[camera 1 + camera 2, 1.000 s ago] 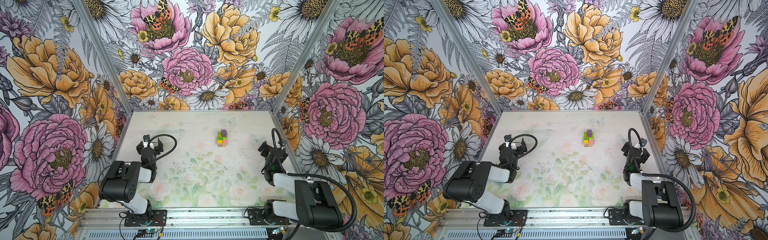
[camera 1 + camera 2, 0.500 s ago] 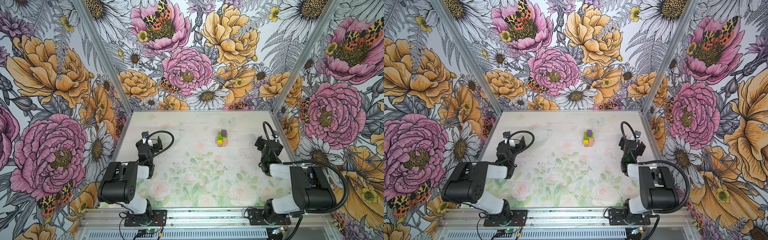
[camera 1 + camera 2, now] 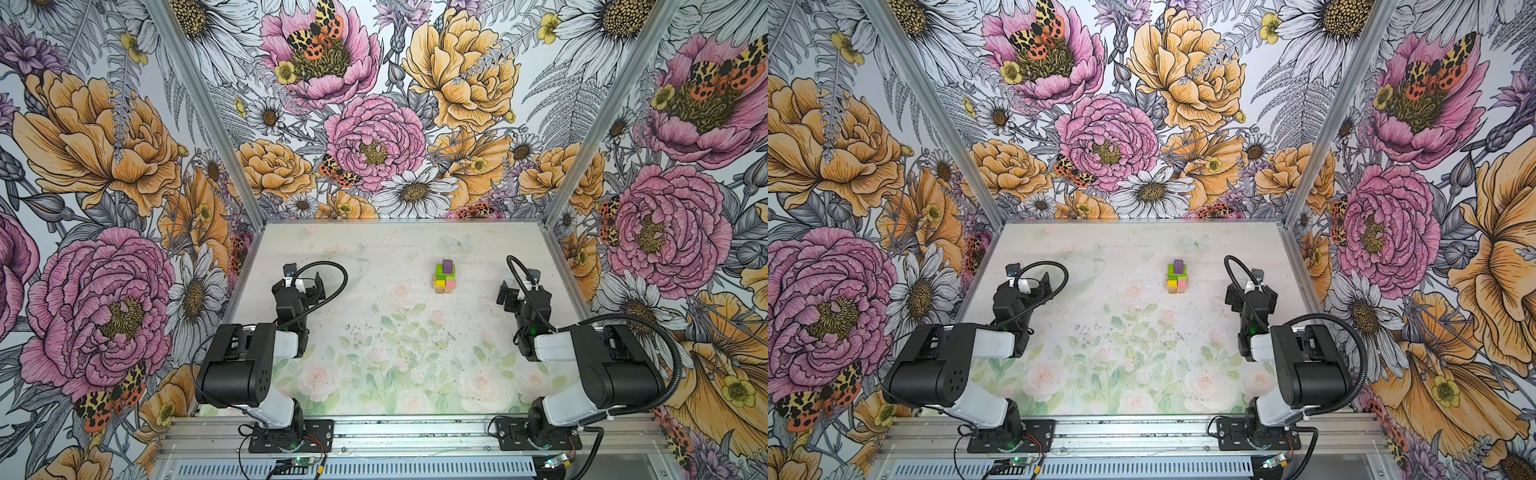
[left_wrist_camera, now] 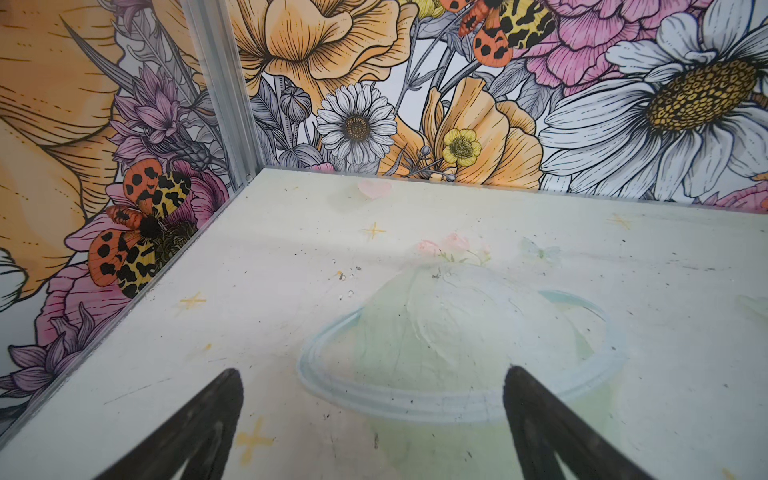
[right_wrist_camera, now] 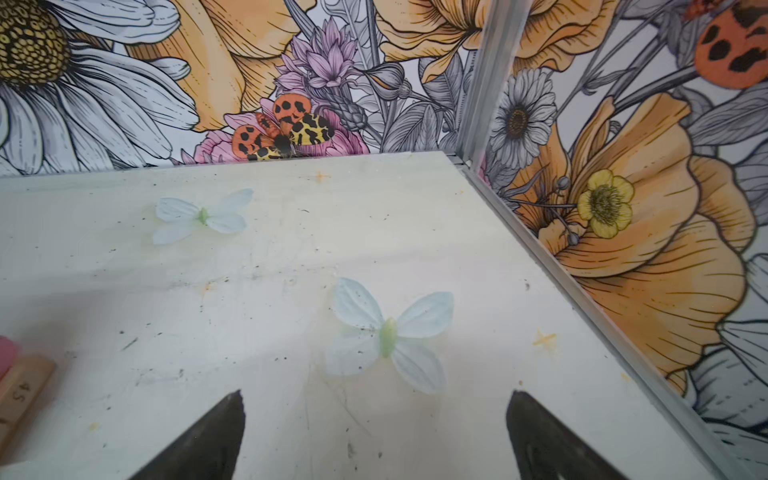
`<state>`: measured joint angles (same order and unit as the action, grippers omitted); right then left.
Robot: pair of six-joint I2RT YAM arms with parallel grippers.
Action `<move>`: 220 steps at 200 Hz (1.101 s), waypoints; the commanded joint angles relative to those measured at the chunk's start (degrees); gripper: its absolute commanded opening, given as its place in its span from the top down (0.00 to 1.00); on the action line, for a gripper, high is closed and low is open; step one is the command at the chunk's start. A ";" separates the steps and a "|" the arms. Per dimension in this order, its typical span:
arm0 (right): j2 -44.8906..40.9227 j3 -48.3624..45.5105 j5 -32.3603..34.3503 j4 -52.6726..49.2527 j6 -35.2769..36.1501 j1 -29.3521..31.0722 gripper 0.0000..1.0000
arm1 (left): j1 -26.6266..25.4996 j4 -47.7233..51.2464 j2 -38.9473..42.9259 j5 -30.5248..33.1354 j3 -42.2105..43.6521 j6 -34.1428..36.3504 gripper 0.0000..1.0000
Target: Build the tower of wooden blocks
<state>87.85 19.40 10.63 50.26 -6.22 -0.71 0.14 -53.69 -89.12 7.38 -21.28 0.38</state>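
A tan block (image 5: pixel 23 388) bears the printed number 45

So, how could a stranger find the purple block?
On the pale table, right of the middle toward the back wall, stands one small block tower. The purple block is its top piece, sitting on green blocks.

Pale floral-print table top (image 3: pixel 374 257), scuffed and flecked with dark specks around centre. Standing directly on it, right of centre toward the far edge: wood block tower (image 3: pixel 445 277), tan base blocks (image 3: pixel 441 289) touching the surface.
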 commanded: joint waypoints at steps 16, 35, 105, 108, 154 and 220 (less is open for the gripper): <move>0.61 3.55 -5.79 -1.02 1.21 -0.91 0.00 | 0.47 0.10 0.22 -1.58 -0.52 -0.43 0.01; 0.57 3.62 -5.90 -1.27 1.10 -0.97 0.00 | 0.57 0.09 0.18 -1.66 -0.52 -0.39 0.01; 0.14 3.21 -4.76 -1.11 1.58 -0.26 0.00 | 0.06 0.07 0.26 -0.78 -0.44 -0.22 0.01; 0.20 3.19 -4.75 -1.05 1.67 -0.28 0.00 | 0.15 0.08 0.26 -0.78 -0.43 -0.23 0.01; 0.21 3.28 -4.86 -1.04 1.59 -0.30 0.00 | 0.02 0.00 0.26 -0.63 -0.43 -0.12 0.01; 0.19 3.28 -4.82 -1.12 1.60 -0.33 0.00 | -0.11 0.04 0.27 -0.35 -0.43 -0.03 0.01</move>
<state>87.90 22.22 6.13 48.64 -4.99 -1.41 0.14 -53.69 -89.12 7.16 -21.28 0.40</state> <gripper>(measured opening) 0.997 0.988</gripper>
